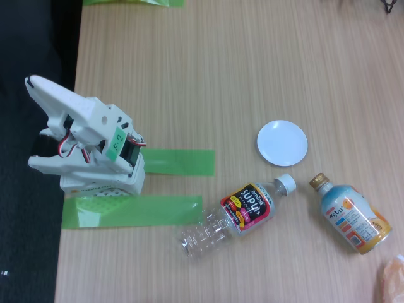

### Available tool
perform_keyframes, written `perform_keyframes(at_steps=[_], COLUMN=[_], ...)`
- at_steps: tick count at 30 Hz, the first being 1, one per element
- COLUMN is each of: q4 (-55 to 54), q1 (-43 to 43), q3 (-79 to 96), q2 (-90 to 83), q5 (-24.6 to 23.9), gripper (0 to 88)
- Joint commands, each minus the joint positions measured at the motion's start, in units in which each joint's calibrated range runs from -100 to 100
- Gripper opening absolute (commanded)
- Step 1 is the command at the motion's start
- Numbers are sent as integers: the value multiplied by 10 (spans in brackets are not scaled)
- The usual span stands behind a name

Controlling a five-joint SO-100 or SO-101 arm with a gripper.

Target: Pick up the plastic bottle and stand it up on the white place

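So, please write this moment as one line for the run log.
arm: folded at base, away from objects | plastic bottle: lying on table, untouched | white plate: bare | gripper: state unclear

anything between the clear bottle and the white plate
Nothing visible. The clear bottle lies on its side with its cap pointing toward the white plate, bare table between them. The other bottle lies off to the right.

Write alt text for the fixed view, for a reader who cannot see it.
A clear ribbed plastic bottle with a white cap lies on its side on a wooden table, just below a small round white plate. A shorter gold-capped bottle lies to its right; the white robot arm sits folded at the left edge, by green tape strips.
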Motion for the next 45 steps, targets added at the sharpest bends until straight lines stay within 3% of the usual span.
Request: perform_keyframes(at_steps=[1, 3, 6, 11, 18, 23, 35, 45], q4=[-14, -4, 122, 493, 1110, 1385, 1717, 1828], q1=[1, 2, 3, 0, -3, -2, -3, -128], q3=[3, 3, -7, -182, -469, -644, -1163, -1465], q2=[7, 12, 5, 12, 18, 100, 548, 837], q5=[-2, 2, 3, 21, 10, -13, -57, -189], gripper=[18, 18, 19, 43, 207, 286, 292, 291])
